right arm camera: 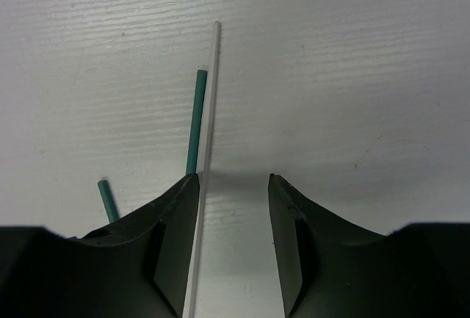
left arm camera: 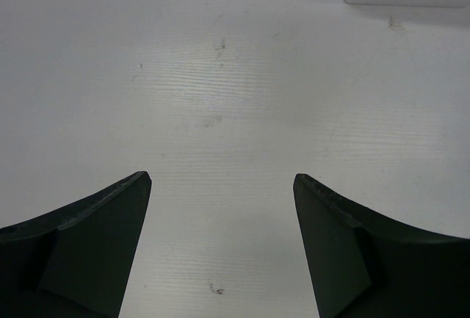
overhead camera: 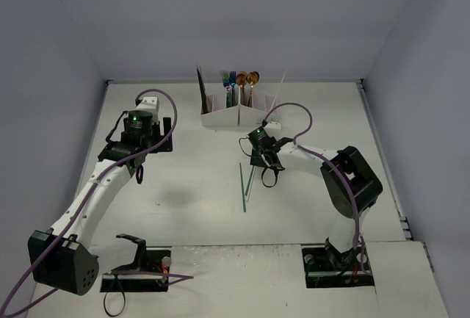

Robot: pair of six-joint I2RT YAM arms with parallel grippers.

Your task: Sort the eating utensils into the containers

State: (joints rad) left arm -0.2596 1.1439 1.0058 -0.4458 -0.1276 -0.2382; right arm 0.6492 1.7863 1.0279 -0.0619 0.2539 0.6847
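The right gripper [right arm camera: 233, 180] has its jaws partly apart astride a white chopstick [right arm camera: 211, 98], which hugs one jaw's inner face; a teal chopstick [right arm camera: 196, 120] lies just outside. The left gripper [left arm camera: 222, 182] gapes above the table [left arm camera: 235, 76].

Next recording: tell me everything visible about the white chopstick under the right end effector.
The white chopstick is a thin, straight, plain rod with a smooth matte look; its material is unclear. It lies flat on the table, running lengthwise between the open fingers of the right end effector. It sits close against one finger with a clear gap to the other, so it is not clamped. A teal chopstick lies alongside, nearly parallel; contact between them is unclear.
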